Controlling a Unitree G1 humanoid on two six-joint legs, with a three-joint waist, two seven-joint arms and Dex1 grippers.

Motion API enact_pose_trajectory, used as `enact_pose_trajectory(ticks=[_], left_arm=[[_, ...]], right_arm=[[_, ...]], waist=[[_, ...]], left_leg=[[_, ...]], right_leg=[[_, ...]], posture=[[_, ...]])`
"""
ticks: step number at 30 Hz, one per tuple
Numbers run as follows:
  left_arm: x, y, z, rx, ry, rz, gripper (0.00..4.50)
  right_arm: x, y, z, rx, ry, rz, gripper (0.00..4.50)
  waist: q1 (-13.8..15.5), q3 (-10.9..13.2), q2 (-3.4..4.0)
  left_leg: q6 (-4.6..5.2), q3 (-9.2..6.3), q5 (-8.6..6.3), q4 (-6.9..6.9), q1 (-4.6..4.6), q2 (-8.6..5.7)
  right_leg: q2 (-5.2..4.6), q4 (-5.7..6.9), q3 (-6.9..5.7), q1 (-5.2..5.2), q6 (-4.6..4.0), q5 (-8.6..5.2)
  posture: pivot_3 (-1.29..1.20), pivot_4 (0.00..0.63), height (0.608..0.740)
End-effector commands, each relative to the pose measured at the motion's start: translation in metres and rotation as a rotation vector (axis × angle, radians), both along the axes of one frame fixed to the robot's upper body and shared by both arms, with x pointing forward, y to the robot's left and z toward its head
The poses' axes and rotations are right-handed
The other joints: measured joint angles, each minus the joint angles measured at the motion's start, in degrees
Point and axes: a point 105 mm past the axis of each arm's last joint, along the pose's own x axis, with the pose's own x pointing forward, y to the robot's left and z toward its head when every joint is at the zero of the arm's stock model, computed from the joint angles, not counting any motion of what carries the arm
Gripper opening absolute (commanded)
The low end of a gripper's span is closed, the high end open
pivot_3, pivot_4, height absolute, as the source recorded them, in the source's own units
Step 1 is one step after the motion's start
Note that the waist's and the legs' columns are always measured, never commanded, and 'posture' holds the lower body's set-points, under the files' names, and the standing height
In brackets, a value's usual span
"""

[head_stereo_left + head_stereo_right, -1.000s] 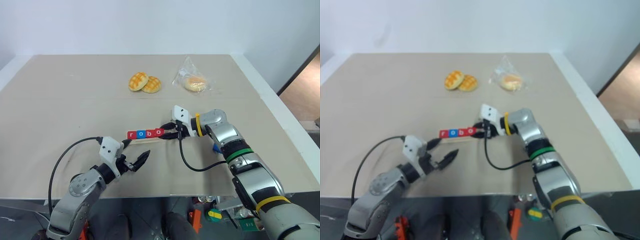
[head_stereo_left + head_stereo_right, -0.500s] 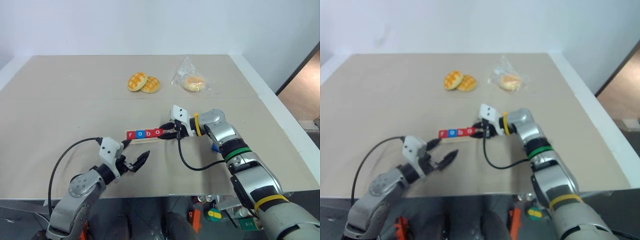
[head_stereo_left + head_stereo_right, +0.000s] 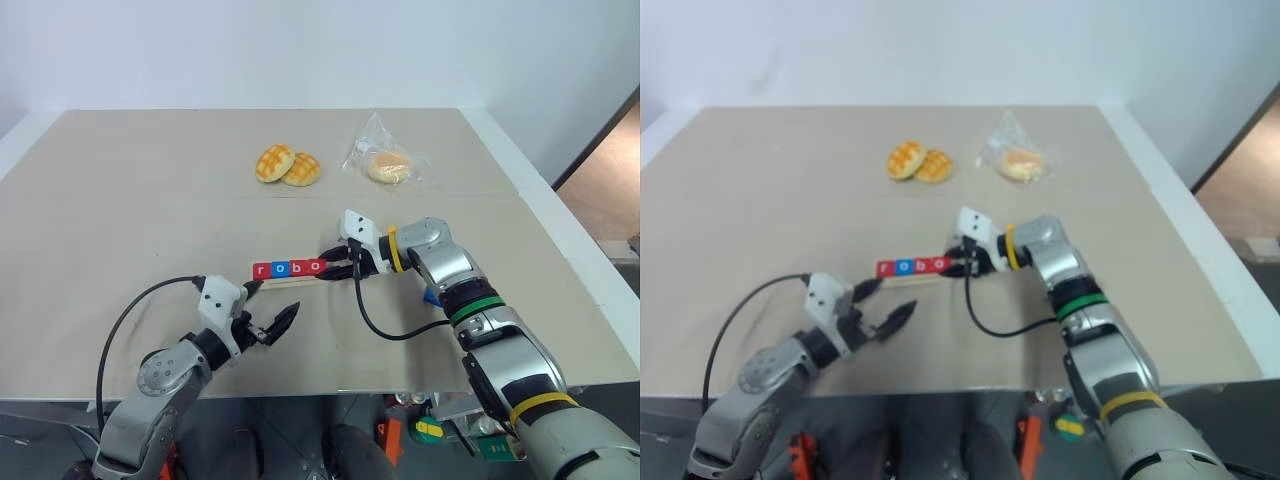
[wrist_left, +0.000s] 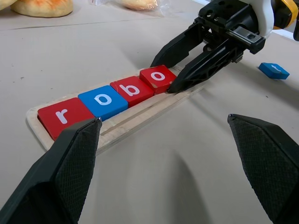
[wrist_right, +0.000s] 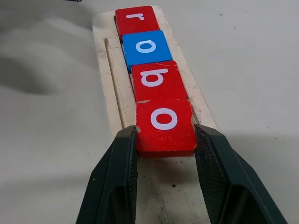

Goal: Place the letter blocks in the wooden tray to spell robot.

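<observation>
The wooden tray lies at the centre of the head views, just below the middle, and four letter blocks sit in it in a row: red r, blue o, red b and a second red o. My right gripper is clamped on that second red o, one finger against each side, with the tile lying in the tray against the b. So I judge the word four letters along. What is left is to let go of this o and add the t.

The blue t block lies flat on the table at the upper right of the left wrist view, well apart from the tray. In the left eye view it is mostly hidden behind my right forearm, showing as a blue sliver I cannot read. I cannot tell whether the o has fully settled.

My left gripper hovers lower left of the tray, fingers spread wide and empty.

Toward the top of the head views are two buns and a bagged bun.
</observation>
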Motion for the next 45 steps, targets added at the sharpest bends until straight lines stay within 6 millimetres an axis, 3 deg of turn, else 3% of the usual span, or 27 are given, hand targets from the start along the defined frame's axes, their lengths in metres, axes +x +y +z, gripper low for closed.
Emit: enact_pose_trajectory(ticks=[1,10,16,18,20,25,31,37,41,45], left_arm=[[0.001,-0.002,0.012,0.002,-0.048,-0.013,4.50],[0.003,-0.002,0.014,0.005,-0.054,-0.015,4.50],[0.003,-0.001,0.016,0.007,-0.059,-0.018,4.50],[0.003,-0.001,0.017,0.003,-0.059,-0.019,4.50],[0.003,-0.001,0.017,0.002,-0.058,-0.019,4.50],[0.003,-0.001,0.017,0.003,-0.057,-0.019,4.50],[0.002,0.000,0.017,0.010,-0.054,-0.020,4.50],[0.002,0.000,0.017,0.016,-0.056,-0.025,4.50],[0.002,-0.001,0.017,0.017,-0.060,-0.034,4.50],[0.001,-0.002,0.018,0.024,-0.065,-0.047,4.50]], right_arm=[[0.001,-0.003,-0.001,0.006,0.027,-0.046,1.68],[0.004,-0.007,0.003,0.016,0.020,-0.066,1.68],[0.006,-0.005,0.008,0.030,0.014,-0.068,3.34],[0.006,-0.005,0.009,0.032,0.014,-0.067,4.10],[0.005,-0.005,0.009,0.031,0.015,-0.066,4.40],[0.007,-0.004,0.013,0.052,0.003,-0.071,4.40],[0.004,0.000,0.036,0.141,-0.016,-0.083,4.40],[0.001,-0.008,0.050,0.190,-0.047,-0.128,4.40],[0.012,-0.020,0.056,0.231,-0.072,-0.225,4.40],[0.025,-0.029,0.052,0.250,-0.088,-0.326,3.40]], waist=[[0.0,0.0,0.00],[0.0,0.0,0.00],[0.0,0.0,0.00],[0.0,0.0,0.00],[0.0,0.0,0.00],[0.0,0.0,0.00],[0.1,0.0,0.01],[0.2,0.0,0.01],[0.3,0.0,0.01],[0.3,0.0,0.01]], left_leg=[[0.00,0.00,0.00,0.02,0.00,-0.01],[-0.01,0.01,0.01,0.08,-0.02,-0.01],[-0.01,0.02,0.01,0.09,-0.04,-0.02],[-0.01,0.02,0.01,0.09,-0.04,-0.02],[-0.01,0.01,0.01,0.08,-0.05,-0.02],[-0.01,0.02,0.01,0.07,-0.06,-0.03],[-0.01,0.01,0.01,0.06,-0.07,-0.03],[-0.01,-0.02,0.01,0.04,-0.10,-0.04],[-0.01,0.00,0.01,0.04,-0.11,-0.08],[-0.01,-0.01,0.01,0.04,-0.11,-0.08]], right_leg=[[0.00,0.00,0.00,0.01,0.02,0.01],[0.00,0.00,0.01,0.00,0.08,0.05],[-0.02,0.00,0.02,-0.01,0.09,0.04],[-0.02,0.00,0.02,-0.01,0.09,0.05],[-0.02,0.00,0.02,-0.03,0.09,0.05],[-0.02,-0.01,0.02,-0.03,0.11,0.03],[-0.02,-0.01,0.02,-0.04,0.11,0.03],[-0.05,-0.01,-0.01,-0.05,0.14,-0.01],[-0.08,-0.01,0.01,-0.06,0.16,-0.03],[-0.08,-0.01,0.00,-0.06,0.16,-0.03]], posture=[[0.00,0.150,0.740],[0.00,0.150,0.740],[0.00,0.150,0.740],[0.00,0.150,0.740],[0.00,0.150,0.740],[0.00,0.150,0.740],[0.00,0.150,0.740],[0.00,0.150,0.740],[0.00,0.150,0.740],[0.00,0.150,0.740]])
